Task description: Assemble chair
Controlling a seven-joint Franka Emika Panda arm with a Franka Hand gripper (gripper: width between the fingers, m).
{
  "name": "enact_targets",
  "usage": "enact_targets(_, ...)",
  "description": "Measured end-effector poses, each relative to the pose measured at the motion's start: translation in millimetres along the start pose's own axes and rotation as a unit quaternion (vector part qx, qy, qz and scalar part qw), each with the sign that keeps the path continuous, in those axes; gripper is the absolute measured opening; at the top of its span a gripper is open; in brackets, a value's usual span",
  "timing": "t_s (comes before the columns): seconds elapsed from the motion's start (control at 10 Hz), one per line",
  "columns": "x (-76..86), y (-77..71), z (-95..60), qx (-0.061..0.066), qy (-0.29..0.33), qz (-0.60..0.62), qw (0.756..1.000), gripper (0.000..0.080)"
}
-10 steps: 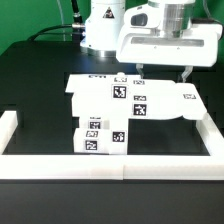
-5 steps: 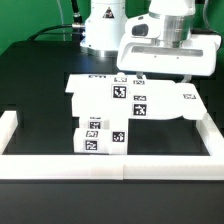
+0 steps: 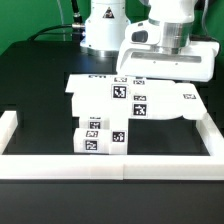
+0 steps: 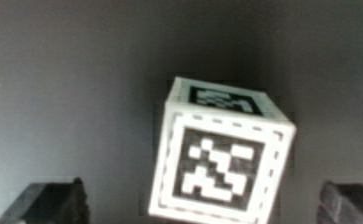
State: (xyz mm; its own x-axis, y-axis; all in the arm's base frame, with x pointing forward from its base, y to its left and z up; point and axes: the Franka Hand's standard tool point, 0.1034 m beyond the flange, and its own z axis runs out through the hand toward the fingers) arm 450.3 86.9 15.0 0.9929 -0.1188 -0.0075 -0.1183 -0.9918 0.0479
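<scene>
Compared with a second ago, gripper (image 3: 160,74) has shifted toward the exterior view's left and sits lower, so its fingers are now mostly hidden behind the chair parts. Parts themselves have not moved. Jaws spread wide, nothing between them: in the wrist view both dark fingertips (image 4: 50,199) stand apart at either side, clear of a white tagged block (image 4: 222,150) that lies between and beyond them, not touched.

Chair (image 3: 125,108) is in loose white pieces on the black desk (image 3: 35,90), toward the desk's front edge, just behind the white border wall (image 3: 110,168). Flat panel (image 3: 150,100) stands in front of the gripper in the exterior view, with tags on its face. Stacked chunky blocks (image 3: 100,135) sit at the panel's front side toward the exterior view's left, touching it, tags facing the camera. Can't tell from the exterior view exactly which piece the wrist camera shows. White robot base (image 3: 105,25) stands at the desk's back edge, behind the parts.
</scene>
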Motion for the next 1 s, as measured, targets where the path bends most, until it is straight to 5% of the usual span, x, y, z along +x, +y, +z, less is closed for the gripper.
enact_targets(1.0, -6.1, 2.5, 9.7, -0.006, -0.009, -0.002, 1.000, 0.0649)
